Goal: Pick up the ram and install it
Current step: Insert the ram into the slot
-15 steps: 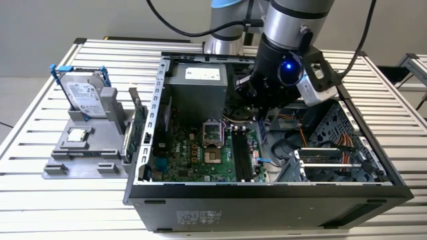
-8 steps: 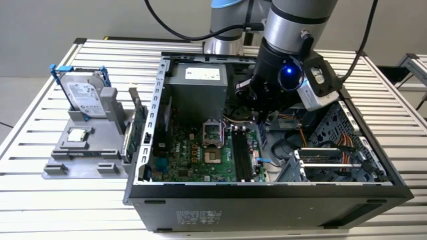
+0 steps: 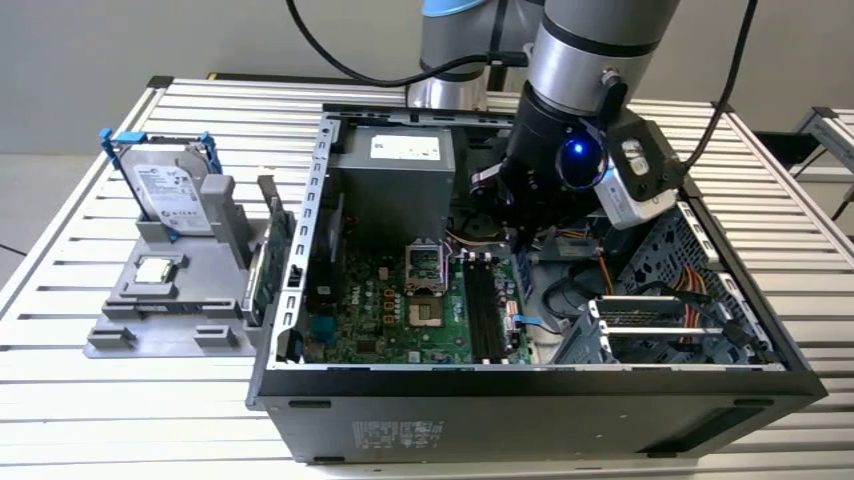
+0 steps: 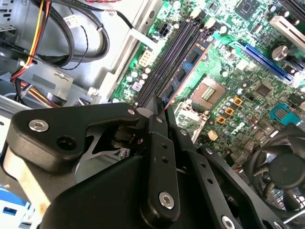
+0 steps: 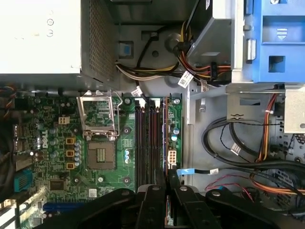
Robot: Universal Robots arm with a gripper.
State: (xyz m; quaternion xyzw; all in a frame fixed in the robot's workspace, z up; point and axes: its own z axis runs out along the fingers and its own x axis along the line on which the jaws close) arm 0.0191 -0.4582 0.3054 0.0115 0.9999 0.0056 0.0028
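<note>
The ram [image 4: 187,70] is a thin blue stick with dark chips. My gripper [image 4: 159,109] is shut on the middle of it. It lies lengthwise along the black memory slots [image 4: 167,56] of the green motherboard [image 4: 224,76]. In the first wrist view the ram [image 5: 165,138] shows edge-on over the slot nearest the board's edge, with my gripper [image 5: 167,180] at its middle. I cannot tell whether it is seated or just above the slot. In the exterior view my gripper [image 3: 522,236] hangs inside the open computer case [image 3: 534,400], over the memory slots [image 3: 481,310].
The power supply [image 3: 394,165] fills the case's far corner, and the CPU socket [image 3: 424,265] sits beside the slots. Cable bundles [image 3: 667,300] and drive cages crowd the exterior view's right. Outside the case, a grey stand [image 3: 160,310] holds a hard drive [image 3: 174,195] and a green card [image 3: 274,262].
</note>
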